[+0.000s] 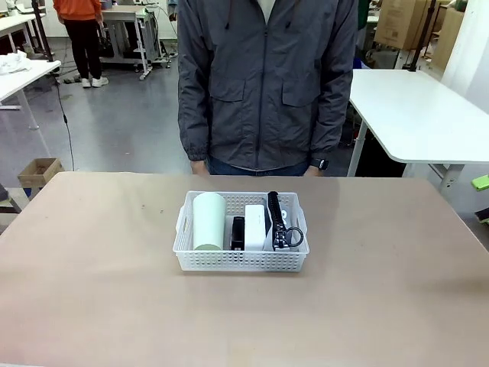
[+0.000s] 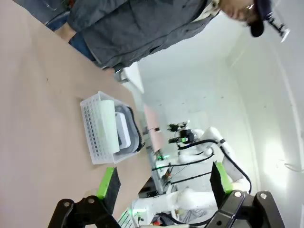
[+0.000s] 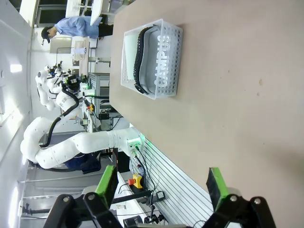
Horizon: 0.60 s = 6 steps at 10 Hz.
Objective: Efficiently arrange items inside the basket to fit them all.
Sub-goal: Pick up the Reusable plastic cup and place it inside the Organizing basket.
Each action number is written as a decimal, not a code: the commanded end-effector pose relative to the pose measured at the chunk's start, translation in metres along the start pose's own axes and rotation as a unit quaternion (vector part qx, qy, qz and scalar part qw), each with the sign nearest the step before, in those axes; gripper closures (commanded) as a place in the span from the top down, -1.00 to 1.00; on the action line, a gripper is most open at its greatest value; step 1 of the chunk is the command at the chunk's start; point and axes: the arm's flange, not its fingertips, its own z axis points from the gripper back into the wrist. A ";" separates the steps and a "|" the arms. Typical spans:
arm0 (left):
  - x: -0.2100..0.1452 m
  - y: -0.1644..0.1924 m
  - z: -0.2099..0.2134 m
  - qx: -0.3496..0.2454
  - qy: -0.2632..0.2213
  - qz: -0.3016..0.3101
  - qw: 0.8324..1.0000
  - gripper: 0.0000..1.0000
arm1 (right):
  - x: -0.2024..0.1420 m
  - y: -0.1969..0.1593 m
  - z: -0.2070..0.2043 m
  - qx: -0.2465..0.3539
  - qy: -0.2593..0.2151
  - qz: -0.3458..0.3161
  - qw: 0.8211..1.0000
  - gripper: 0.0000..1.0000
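Four items sit packed in the white basket [image 1: 241, 260] at the table's [image 1: 397, 306] middle: green cup [image 1: 208, 221] left, black stapler [image 1: 238, 232], white box [image 1: 254, 226], grey pouch [image 1: 279, 222] on edge at right. Left gripper [image 2: 161, 183] and right gripper [image 3: 161, 183] hang wide apart, holding nothing, well away from it.

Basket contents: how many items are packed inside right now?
4 in the basket: cup lying at its left, stapler beside it, white box next, pouch on edge along the right wall. Smaller things underneath could be hidden.
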 end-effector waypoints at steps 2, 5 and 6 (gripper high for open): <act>0.000 0.000 0.000 0.000 0.000 0.000 1.000 1.00 | -0.003 0.001 0.003 -0.005 0.006 0.003 1.000 1.00; 0.000 0.000 0.000 0.000 0.000 0.000 1.000 1.00 | -0.003 0.001 0.003 -0.005 0.006 0.003 1.000 1.00; 0.000 0.000 0.000 0.000 0.000 0.000 1.000 1.00 | -0.003 0.001 0.003 -0.005 0.006 0.003 1.000 1.00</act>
